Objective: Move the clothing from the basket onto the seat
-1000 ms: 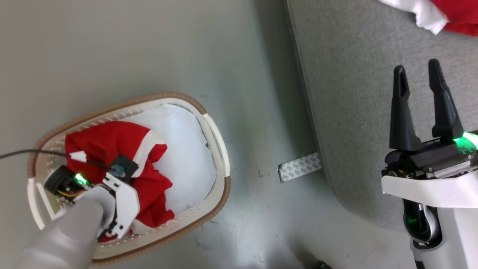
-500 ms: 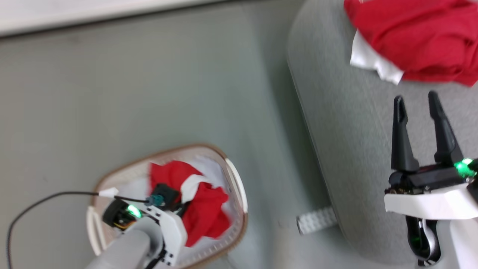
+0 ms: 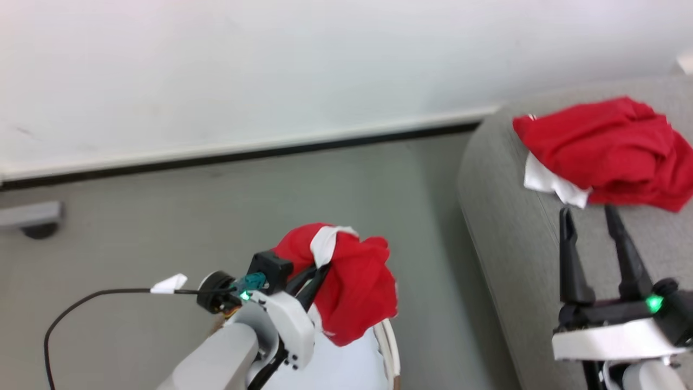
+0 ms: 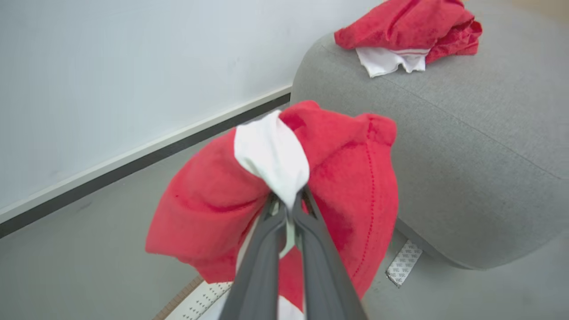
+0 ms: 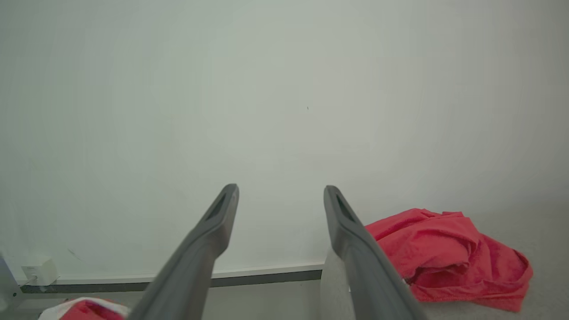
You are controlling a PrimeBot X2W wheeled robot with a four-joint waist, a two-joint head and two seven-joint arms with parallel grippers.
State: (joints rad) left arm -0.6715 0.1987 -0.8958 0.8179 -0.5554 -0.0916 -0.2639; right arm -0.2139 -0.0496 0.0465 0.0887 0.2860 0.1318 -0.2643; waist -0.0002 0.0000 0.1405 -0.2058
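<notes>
My left gripper (image 3: 319, 268) (image 4: 289, 204) is shut on a red garment with a white trim band (image 3: 352, 281) (image 4: 342, 169), which hangs from the fingers above the basket (image 3: 391, 346). Just a bit of the basket's white rim and a white item inside it show at the bottom of the head view. A second red and white garment (image 3: 606, 146) (image 4: 409, 31) (image 5: 449, 258) lies crumpled on the grey seat (image 3: 520, 238) (image 4: 466, 146) at the right. My right gripper (image 3: 590, 216) (image 5: 280, 195) is open and empty, over the seat's near part.
A white wall with a dark baseboard (image 3: 243, 154) runs behind the grey floor. A black cable (image 3: 81, 309) trails from my left wrist. A strip of patterned tape (image 4: 403, 269) lies on the floor by the seat's foot. A small white box (image 5: 40, 269) sits at the wall.
The head camera has tilted up, bringing the wall into view. My left gripper has lifted the red garment up out of the basket. The right gripper stays open.
</notes>
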